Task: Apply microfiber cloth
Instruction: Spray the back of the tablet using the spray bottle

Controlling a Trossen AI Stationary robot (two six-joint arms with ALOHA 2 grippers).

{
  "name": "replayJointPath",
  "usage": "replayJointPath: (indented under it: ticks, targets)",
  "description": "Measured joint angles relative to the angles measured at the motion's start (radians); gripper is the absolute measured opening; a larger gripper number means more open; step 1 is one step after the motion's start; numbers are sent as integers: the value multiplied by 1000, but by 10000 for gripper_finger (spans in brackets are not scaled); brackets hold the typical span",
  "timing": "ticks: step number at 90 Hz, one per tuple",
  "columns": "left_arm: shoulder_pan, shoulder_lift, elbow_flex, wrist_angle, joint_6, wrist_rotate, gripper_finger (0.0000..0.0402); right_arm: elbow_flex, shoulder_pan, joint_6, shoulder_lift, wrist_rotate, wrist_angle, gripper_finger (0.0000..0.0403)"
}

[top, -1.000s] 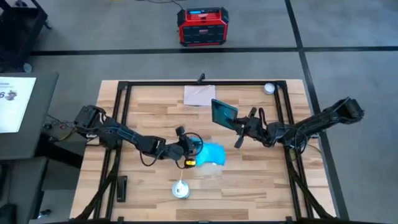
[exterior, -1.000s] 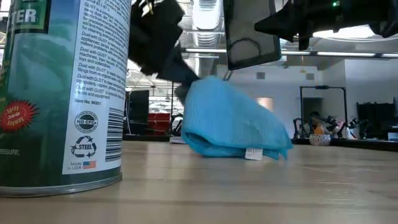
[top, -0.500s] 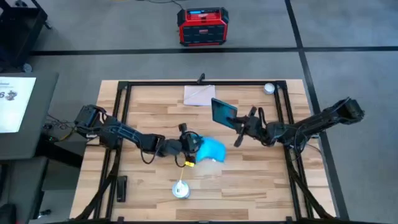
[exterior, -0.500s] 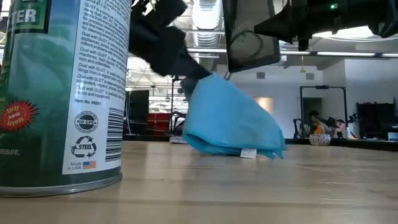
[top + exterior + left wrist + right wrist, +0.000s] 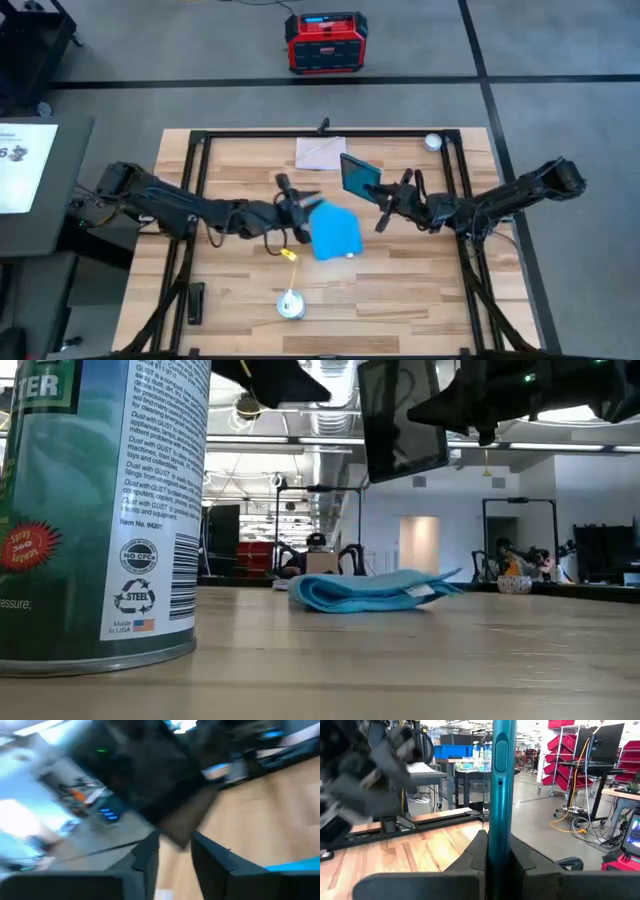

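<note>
Blue microfiber cloth [image 5: 336, 234] flat mid-table | left end effector [image 5: 300, 205] empty, fingers apart | right end effector [image 5: 380, 203] clamps tablet [image 5: 359, 178] edge

Left arm stretched low across counter toward centre, left pincer [image 5: 297, 203] raised, fingers slightly parted, holding nothing. Right arm reaches in from right side, elbow bent, right pincer [image 5: 383, 204] lifted near centre, fingers clamped on thin panel's edge.

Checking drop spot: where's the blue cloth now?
The microfiber cloth lies flat on the table, mid-table in the high view, just right of the left gripper, below the raised tablet.
</note>
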Motion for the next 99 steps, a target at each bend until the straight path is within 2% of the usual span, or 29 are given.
replayJointPath:
  ticks: [9,20,30,38,48,64,82,99]
  targets:
    - [-66,-96,0,-209,-48,-68,8,0,2,-16,-2,17,-1,10]
    - [-170,-217,0,-532,-283,-78,1,0,1,-34,-21,19,-6,10]
    - [-282,-301,0,-805,-605,24,0,0,1,-38,-53,20,-39,10]
    - [-370,-321,-18,-901,-860,133,0,0,3,-38,-80,35,-77,10]
    - [-478,-282,-64,-875,-1055,203,0,0,3,-37,-106,42,-111,10]
    - [-558,-105,-101,-711,-1235,240,0,0,5,-7,-103,41,-119,10]
    - [-562,103,-101,-458,-1285,323,0,0,28,-2,-103,42,-129,10]
    - [-561,169,-96,-335,-1307,388,0,0,44,0,-103,42,-131,10]
